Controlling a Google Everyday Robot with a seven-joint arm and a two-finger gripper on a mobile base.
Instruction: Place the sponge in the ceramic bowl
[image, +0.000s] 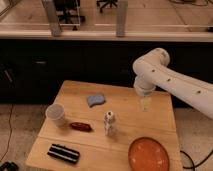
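Note:
The blue-grey sponge (96, 100) lies on the wooden table (75, 90) toward its far side, left of centre. The orange-red ceramic bowl (149, 154) sits at the table's near right corner. My white arm reaches in from the right, and the gripper (145, 104) hangs below its wrist over the table's right part, well to the right of the sponge and well beyond the bowl. Nothing shows in the gripper.
A pale cup (56, 114) stands at the left. A dark red flat object (80, 126) lies near it, a small white bottle-like figure (109, 123) stands mid-table, and a black ribbed block (63, 153) lies at the near left. A dark counter runs behind the table.

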